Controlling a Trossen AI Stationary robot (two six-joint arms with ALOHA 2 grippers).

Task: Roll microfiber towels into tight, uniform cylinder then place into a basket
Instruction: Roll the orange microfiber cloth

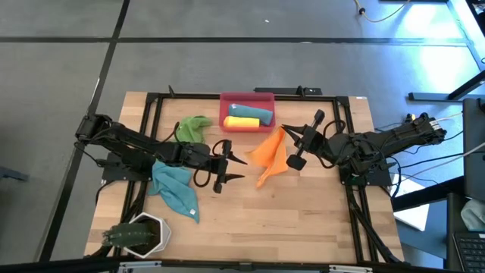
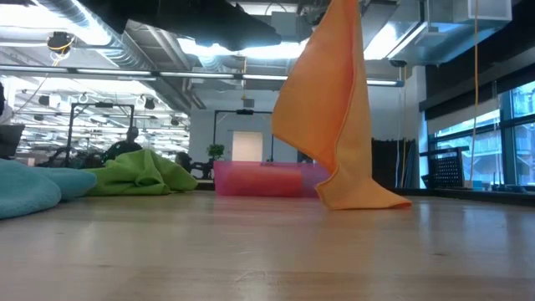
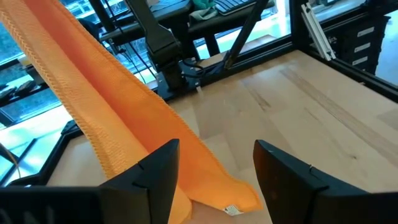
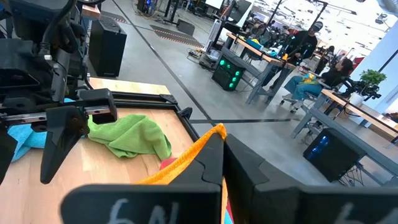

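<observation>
**Orange towel lifted by one corner, not yet laid out for rolling**

The orange towel (image 1: 271, 154) hangs from the right pincer (image 1: 286, 130), whose fingers are pressed shut on its upper edge; the cloth drapes down and its lower end rests on the counter (image 1: 303, 220) near the middle, seen in the low view as a folded tail touching the wood. Just beyond it, at the far edge, the basket (image 1: 247, 99) already holds a teal roll (image 1: 253, 112) and a yellow roll (image 1: 242, 122) side by side. The green towel (image 1: 191, 127) lies crumpled left of the basket, and a loose teal towel (image 1: 175, 189) is bunched at the near left.

The left pincer (image 1: 235, 168) hovers just left of the orange cloth with its jaws standing wide and nothing between them; in its own wrist view the hanging towel passes beside one finger.

By my reading, the step in hand is spreading the third towel before rolling. The next move would call for the free pincer to catch a second corner so the cloth can be pulled flat on the counter, free of creases, or the roll will come out uneven.

A white pot with a plant (image 1: 140, 235) sits at the near left corner. Pale markings show on the right wrist housing, too unclear to read. A small tag at the towel's hem shows no legible writing.
</observation>
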